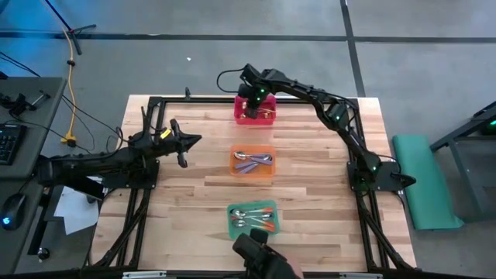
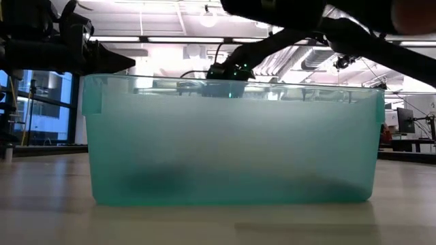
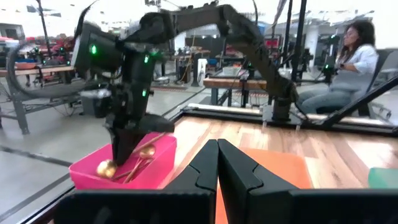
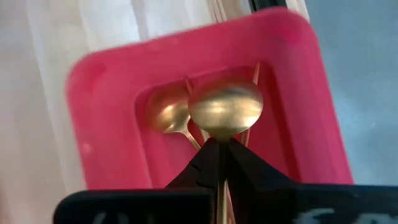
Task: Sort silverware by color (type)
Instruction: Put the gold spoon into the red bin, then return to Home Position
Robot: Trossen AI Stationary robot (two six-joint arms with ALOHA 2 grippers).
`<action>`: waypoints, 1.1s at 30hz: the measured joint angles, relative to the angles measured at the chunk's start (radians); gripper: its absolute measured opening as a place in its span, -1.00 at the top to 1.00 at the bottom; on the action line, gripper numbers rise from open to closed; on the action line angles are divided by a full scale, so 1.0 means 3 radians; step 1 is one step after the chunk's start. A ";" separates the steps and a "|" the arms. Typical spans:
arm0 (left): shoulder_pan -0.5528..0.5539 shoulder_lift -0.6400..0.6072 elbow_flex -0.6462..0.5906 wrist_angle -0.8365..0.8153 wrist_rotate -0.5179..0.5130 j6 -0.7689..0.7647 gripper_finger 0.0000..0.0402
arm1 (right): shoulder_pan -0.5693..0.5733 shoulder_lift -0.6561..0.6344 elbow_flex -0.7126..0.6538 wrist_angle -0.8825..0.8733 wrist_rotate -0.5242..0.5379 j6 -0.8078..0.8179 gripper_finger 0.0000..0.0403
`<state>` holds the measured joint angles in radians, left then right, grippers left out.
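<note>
The gold spoon [image 4: 224,109], light, stiff and slick, is pinched at its neck by the right gripper [image 1: 253,99] fingers over the pink bin [image 1: 239,116] at top centre. The left gripper [image 1: 184,147], fingers shut and empty, waits at the table's [image 1: 194,201] left.

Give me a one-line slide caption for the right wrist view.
Right gripper shut on a gold spoon above the pink bin, another gold spoon already inside.

I find no writing, label, brand, number or sign that I can read on anything in front of me.
</note>
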<state>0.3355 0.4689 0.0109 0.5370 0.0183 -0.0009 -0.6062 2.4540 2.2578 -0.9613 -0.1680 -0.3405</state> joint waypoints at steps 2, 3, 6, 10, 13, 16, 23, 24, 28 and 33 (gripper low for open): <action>0.0000 -0.0055 0.0000 0.0003 0.0026 -0.0013 1.00 | -0.0003 0.0029 0.0000 -0.0001 0.0000 0.0034 0.98; 0.0000 -0.0089 0.0000 -0.0006 0.0053 -0.0017 1.00 | -0.0004 0.0038 0.0000 0.0002 0.0000 0.0062 0.97; 0.0000 -0.0228 0.0000 -0.0097 0.0074 -0.0009 1.00 | -0.0005 0.0049 0.0000 0.0006 0.0005 0.0087 0.92; 0.0000 -0.0438 0.0001 -0.0333 0.0071 0.0009 1.00 | -0.0003 0.0049 0.0000 0.0055 0.0106 0.0115 0.77; 0.0000 -0.0591 0.0001 -0.0502 0.0044 -0.0005 1.00 | -0.0002 0.0045 0.0003 0.0070 0.0185 0.0202 0.63; 0.0000 -0.0735 0.0001 -0.0622 0.0037 -0.0017 1.00 | -0.0003 0.0042 0.0090 -0.0008 0.0186 0.0239 0.53; 0.0000 -0.1075 0.0002 -0.0921 0.0032 -0.0017 1.00 | 0.0003 -0.0123 0.0233 -0.0052 0.0167 0.0024 0.64; 0.0000 -0.1123 0.0003 -0.0981 0.0013 -0.0017 1.00 | 0.0010 -0.0166 0.0222 -0.0019 0.0152 -0.0003 0.70; 0.0000 -0.1325 0.0003 -0.1186 -0.0026 -0.0015 1.00 | 0.0016 -0.0247 0.0216 0.0044 -0.0035 -0.0107 0.96; 0.0000 -0.1560 0.0004 -0.1411 -0.0026 0.0010 1.00 | 0.0065 -0.0254 0.0173 0.0402 -0.0295 -0.0113 0.98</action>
<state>0.3355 0.0008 0.0120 0.1137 0.0105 0.0021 -0.5867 2.3778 2.3096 -0.8407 -0.2566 -0.3744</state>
